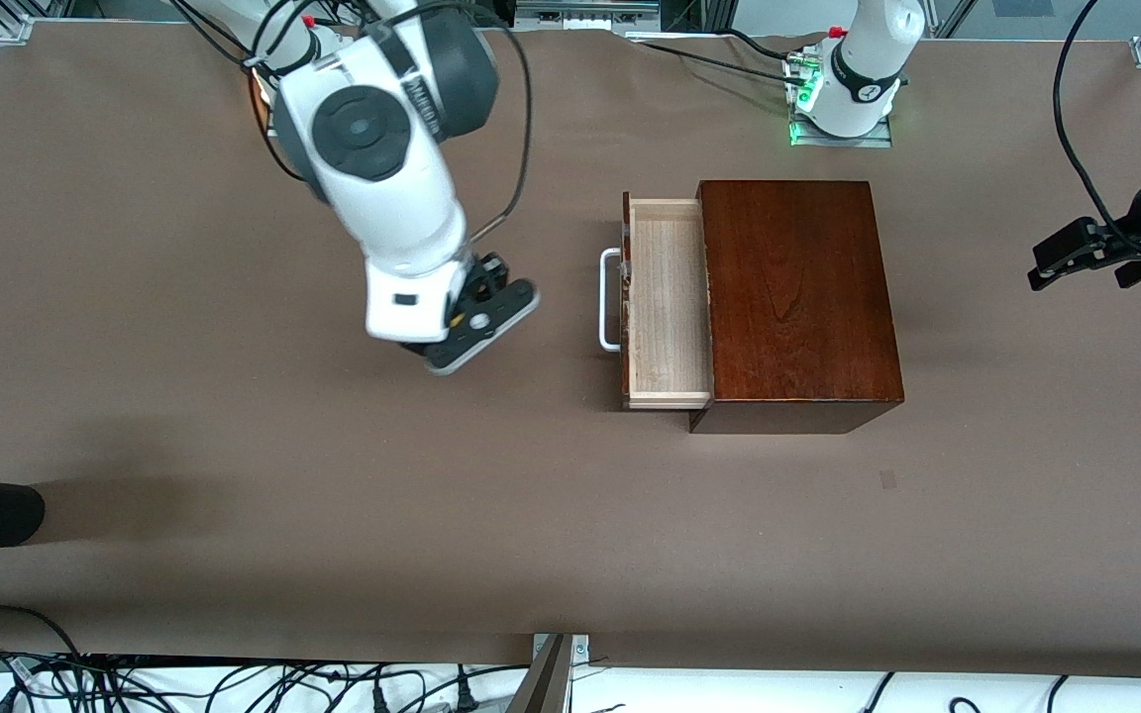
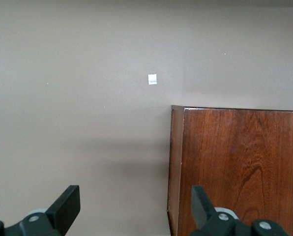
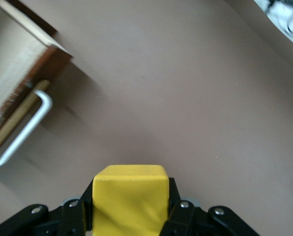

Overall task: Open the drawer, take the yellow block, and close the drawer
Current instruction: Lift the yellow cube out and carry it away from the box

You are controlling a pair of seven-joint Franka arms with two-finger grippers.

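The right end effector (image 3: 129,216) is pinching the yellow block (image 3: 129,201) between its two fingers (image 3: 183,219); the block fills the gap from one finger to the other. It hangs in the air over the bare brown worktop (image 1: 234,446), in front of the drawer (image 1: 665,302), toward the right arm's end of the worktop. In the front view the block itself is hidden under the wrist, and only the right end effector (image 1: 476,327) shows there.

The drawer is pulled out of the dark reddish-brown wooden box (image 1: 793,297). Its pale wood interior is open to the camera (nothing lies in the part that shows). The white U-shaped handle (image 1: 610,302) sits on the drawer's dark front and faces the right end effector. In the right wrist view the same handle (image 3: 23,132) appears near the drawer's corner.

The left end effector (image 1: 1090,257) waits with its fingers (image 2: 65,206) spread wide apart and holds nothing. It is above the worktop at the left arm's end, beside the box and well apart from it. A small pale mark (image 2: 152,79) lies on the worktop near the box.
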